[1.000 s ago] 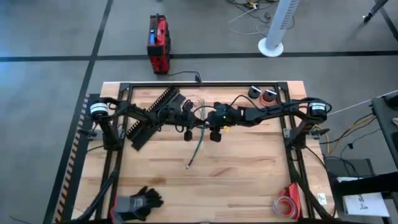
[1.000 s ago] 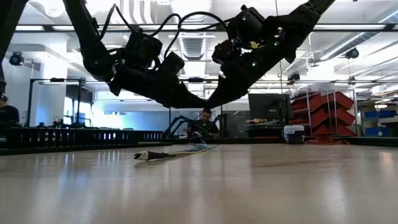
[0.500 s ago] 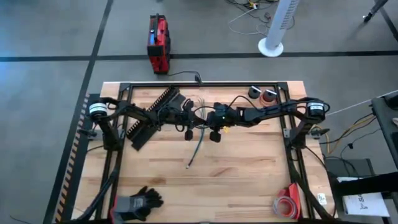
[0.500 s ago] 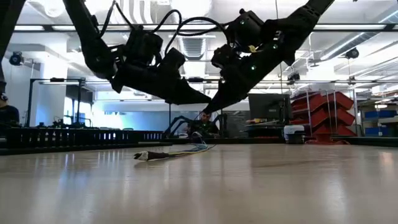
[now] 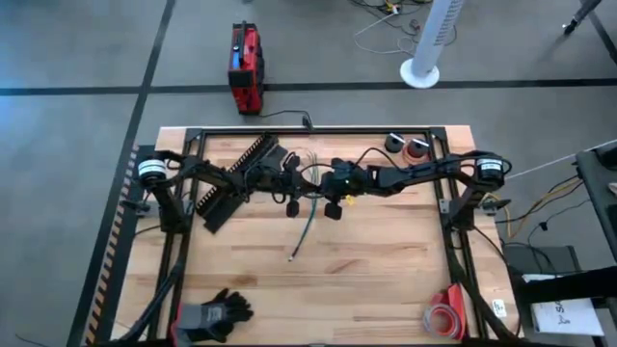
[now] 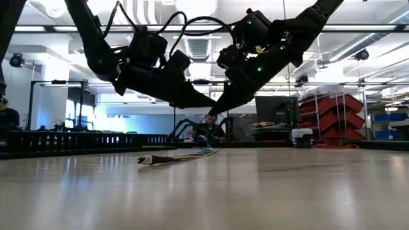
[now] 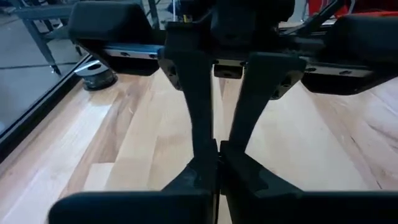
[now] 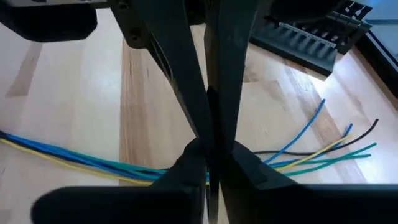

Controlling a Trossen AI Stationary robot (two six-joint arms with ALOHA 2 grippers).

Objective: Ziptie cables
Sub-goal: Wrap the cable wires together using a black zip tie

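Cables (image 5: 307, 227) unmoved; end effectors still overhead.

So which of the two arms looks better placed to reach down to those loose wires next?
Probably the right. From above, the right gripper hangs nearly over the cables, and its wrist camera shows them directly beneath. The left gripper hovers just beside them, its camera showing only the bare table. Both hang well above the wood.
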